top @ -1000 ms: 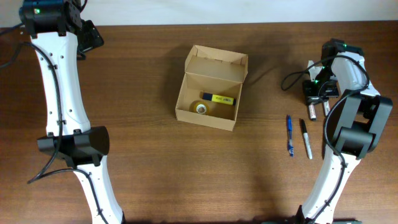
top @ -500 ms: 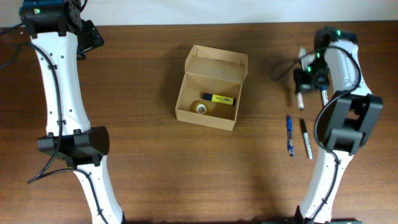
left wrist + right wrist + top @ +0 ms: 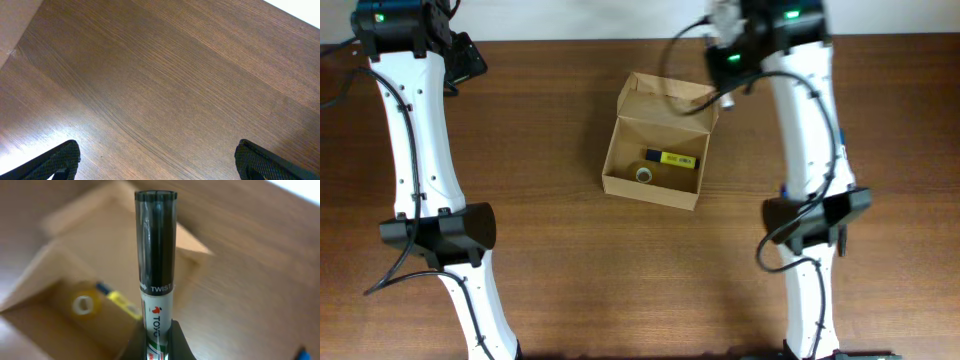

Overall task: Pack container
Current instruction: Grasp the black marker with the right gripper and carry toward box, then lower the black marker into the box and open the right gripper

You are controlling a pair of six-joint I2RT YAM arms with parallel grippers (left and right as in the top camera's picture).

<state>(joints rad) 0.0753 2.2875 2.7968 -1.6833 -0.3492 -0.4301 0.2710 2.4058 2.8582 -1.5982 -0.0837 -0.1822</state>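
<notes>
The tan cardboard container (image 3: 616,150) sits open at the table's middle, its flap lid (image 3: 670,98) standing at the back. Inside lie a yellow highlighter (image 3: 672,158) and a tape roll (image 3: 643,174). My right gripper (image 3: 730,75) is shut on a marker with a black cap and a white "TOYO" body (image 3: 156,245). It holds the marker above the container's back right corner (image 3: 192,250). The right wrist view shows the fingers (image 3: 156,332) clamping the marker's body, with the tape roll (image 3: 82,305) and highlighter (image 3: 120,305) below. My left gripper (image 3: 468,60) is open and empty at the far left back.
A blue pen (image 3: 302,354) lies on the table right of the container; in the overhead view my right arm mostly covers it. The left wrist view shows bare brown wood between the open jaws (image 3: 157,160).
My right arm has swung left from the table's right side, carrying the marker to above the container's back right corner. The left arm has not moved.
</notes>
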